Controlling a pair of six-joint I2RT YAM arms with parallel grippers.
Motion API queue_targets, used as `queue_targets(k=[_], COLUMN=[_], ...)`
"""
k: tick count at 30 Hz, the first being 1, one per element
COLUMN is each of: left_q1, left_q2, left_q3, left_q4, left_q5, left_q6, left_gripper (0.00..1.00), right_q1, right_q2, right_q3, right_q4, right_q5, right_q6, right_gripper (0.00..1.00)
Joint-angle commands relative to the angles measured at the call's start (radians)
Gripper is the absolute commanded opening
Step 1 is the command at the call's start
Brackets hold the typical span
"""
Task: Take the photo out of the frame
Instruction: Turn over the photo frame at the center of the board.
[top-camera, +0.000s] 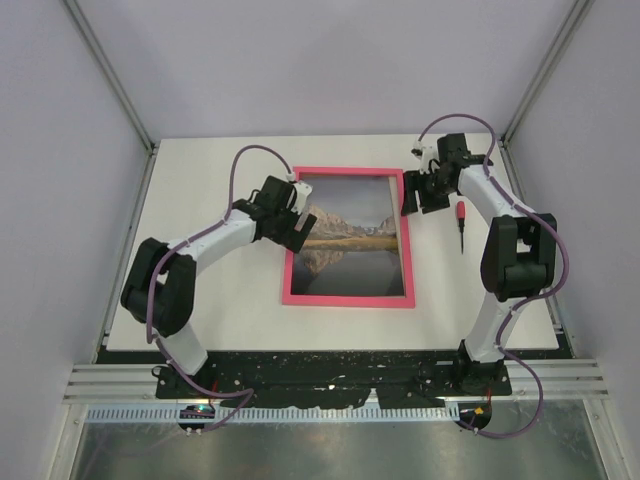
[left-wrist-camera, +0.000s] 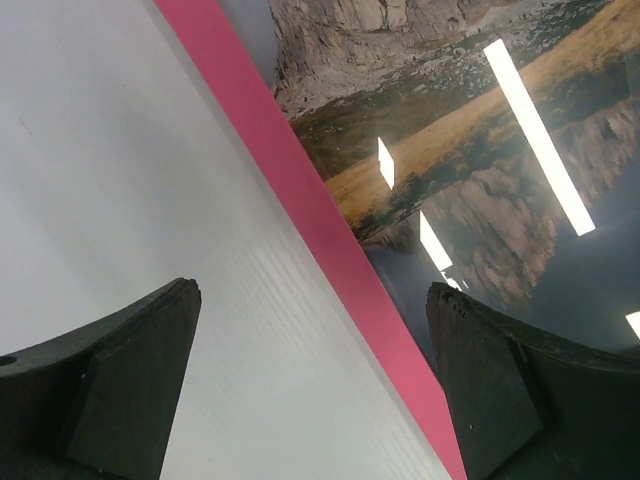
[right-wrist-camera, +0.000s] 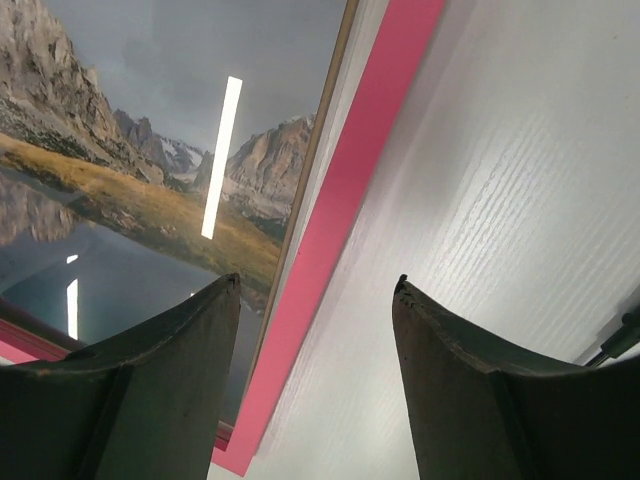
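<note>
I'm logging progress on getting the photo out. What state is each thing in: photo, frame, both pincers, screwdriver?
photo: face up, flat, not yet out of the frame.
frame: lying flat, front side up, around the photo.
left pincer: open, astride the frame's left rail, holding nothing.
right pincer: open, astride the frame's right rail, holding nothing.
screwdriver: lying loose to the right of the frame, untouched.

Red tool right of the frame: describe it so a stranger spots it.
On the white table, look between the pink frame and the right arm. A small screwdriver-like tool lies there. Slim, red-handled, dark-tipped, unlike the flat frame.
</note>
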Motion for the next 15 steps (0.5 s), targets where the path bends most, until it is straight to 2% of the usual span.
queue_targets(k=[1,15], left_q1=[-0.016,-0.019], left_q2=[0.036,0.125], left_q3=[0.049,0.064], left_q4=[-0.011,-0.034], left_q5=[-0.025,0.015], left_q6=[0.005,-0.009], left_gripper=[0.97,0.79], right_q1=[0.001,0.001], right_q2=[-0.030,0.044], right_q3=[-0.090,-0.160], right_q4=[0.062,0.128], right_q5=[0.001,-0.002], right_q6=[0.015,0.042], right_gripper=[0.67,0.67])
